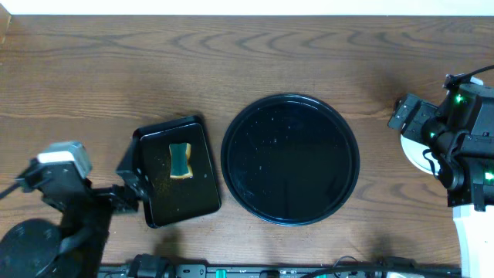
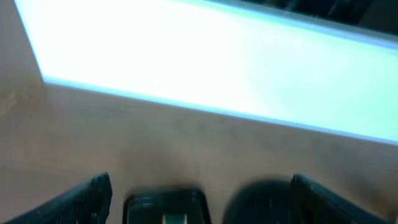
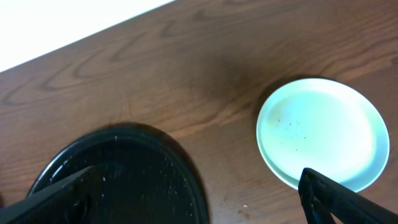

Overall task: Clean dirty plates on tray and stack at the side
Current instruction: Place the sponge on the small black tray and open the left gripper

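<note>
Round tray empty, plate at frame right, task appears complete; L gripper (image 2: 200, 186) & R gripper (image 3: 199, 180) fingers apart, nothing held.

Probably a robotics lab, wood-grain table (image 1: 116, 69), cabled arm base (image 1: 31, 243)

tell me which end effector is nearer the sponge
Left. The left end effector sits at the small tray holding the sponge; the right end effector is beyond the round tray, by the plate.

Left gripper (image 2: 199, 198) and right gripper (image 3: 199, 198) both spread wide — empty, arms well apart.
</note>
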Tool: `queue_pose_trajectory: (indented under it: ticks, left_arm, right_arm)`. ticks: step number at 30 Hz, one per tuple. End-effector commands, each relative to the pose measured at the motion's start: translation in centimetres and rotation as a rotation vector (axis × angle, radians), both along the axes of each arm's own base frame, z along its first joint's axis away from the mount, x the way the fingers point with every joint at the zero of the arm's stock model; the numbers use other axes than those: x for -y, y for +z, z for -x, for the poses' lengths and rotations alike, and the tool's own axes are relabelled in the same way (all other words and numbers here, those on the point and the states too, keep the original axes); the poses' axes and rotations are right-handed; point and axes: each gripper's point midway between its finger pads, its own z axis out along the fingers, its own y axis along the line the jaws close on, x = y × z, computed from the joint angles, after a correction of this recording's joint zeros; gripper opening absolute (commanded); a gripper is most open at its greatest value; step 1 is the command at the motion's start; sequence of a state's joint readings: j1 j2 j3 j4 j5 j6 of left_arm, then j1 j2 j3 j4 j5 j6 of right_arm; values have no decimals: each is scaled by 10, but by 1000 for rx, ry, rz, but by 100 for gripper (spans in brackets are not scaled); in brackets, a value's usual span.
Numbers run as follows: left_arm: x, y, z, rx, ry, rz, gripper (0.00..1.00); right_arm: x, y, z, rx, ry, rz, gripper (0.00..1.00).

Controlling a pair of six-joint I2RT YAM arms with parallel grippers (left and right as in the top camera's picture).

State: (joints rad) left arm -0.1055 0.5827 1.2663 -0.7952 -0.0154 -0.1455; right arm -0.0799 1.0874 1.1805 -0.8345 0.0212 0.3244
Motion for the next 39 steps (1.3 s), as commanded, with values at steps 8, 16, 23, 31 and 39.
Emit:
queue_pose_trajectory:
  ticks: [8, 16, 23, 31, 39]
  left_arm:
    - [3, 130, 21, 589, -1, -286, 90]
    - [14, 131, 53, 852, -29, -330, 91]
    - [19, 53, 26, 738, -68, -334, 91]
    - [27, -30, -3, 679, -121, -337, 91]
    - [27, -63, 2, 768, -110, -341, 91]
  right_arm:
    - [-3, 8, -1, 17, 19, 13, 99]
    - [-3, 8, -1, 17, 19, 13, 99]
    - [-3, 8, -1, 17, 19, 13, 99]
    - [-3, 8, -1, 17, 19, 13, 99]
    - [-3, 8, -1, 17, 19, 13, 99]
